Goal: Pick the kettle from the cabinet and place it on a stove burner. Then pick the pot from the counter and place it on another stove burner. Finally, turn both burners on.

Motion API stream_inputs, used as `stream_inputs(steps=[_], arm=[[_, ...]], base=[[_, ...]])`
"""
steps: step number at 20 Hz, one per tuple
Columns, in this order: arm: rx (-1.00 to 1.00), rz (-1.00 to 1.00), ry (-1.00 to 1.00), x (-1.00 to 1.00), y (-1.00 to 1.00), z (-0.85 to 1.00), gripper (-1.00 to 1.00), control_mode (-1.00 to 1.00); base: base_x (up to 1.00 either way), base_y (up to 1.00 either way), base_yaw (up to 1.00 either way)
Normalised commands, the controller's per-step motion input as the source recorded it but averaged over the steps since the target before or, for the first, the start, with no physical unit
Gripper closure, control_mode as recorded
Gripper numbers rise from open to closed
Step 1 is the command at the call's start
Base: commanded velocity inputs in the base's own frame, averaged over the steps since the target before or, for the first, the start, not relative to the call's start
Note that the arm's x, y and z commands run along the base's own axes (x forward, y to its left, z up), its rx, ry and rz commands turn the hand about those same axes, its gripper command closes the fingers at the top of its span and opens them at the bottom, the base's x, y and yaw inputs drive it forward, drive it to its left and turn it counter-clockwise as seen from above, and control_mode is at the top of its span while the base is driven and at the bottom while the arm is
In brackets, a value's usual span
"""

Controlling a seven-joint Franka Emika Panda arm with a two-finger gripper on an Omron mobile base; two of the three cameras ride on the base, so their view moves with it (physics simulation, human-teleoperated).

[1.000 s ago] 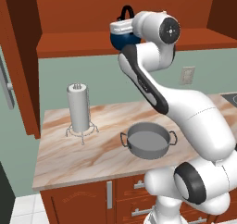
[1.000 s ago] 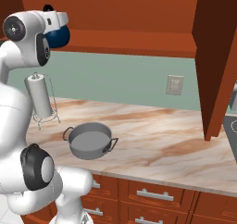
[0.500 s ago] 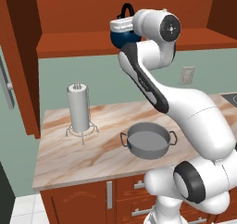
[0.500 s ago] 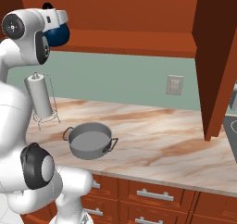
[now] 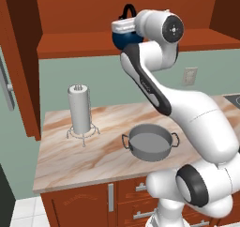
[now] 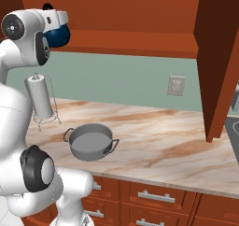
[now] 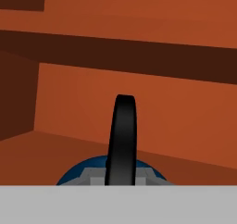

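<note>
The kettle (image 5: 123, 37) was found at the front edge of the cabinet (image 6: 140, 15) shelf, with its arched handle (image 7: 121, 140) standing upright and edge-on along the line of the hand. The gripper (image 5: 125, 27) was set level in front of the kettle's body, its fingers drawn narrow and closed on the handle. The pot (image 5: 150, 142) was seen on the counter (image 6: 158, 143), well below the cabinet and forward of it. It was judged that the kettle must be drawn outward, away from the cabinet's back wall, before being lowered.
</note>
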Motion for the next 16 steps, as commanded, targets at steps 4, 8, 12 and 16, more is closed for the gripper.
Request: stream_inputs(steps=[4,8,12,16], arm=[[0.03,0.00,0.00,-0.14,-0.01,-0.13,1.00,-1.00],[0.02,0.00,-0.02,-0.13,0.00,-0.06,1.00,-1.00],[0.00,0.00,-0.04,-0.15,0.00,0.00,1.00,-1.00],[0.01,0.00,-0.02,-0.20,-0.04,0.00,1.00,-1.00]], base=[[0.00,0.00,0.00],[0.00,0.00,0.00],[0.00,0.00,0.00],[0.00,0.00,0.00]])
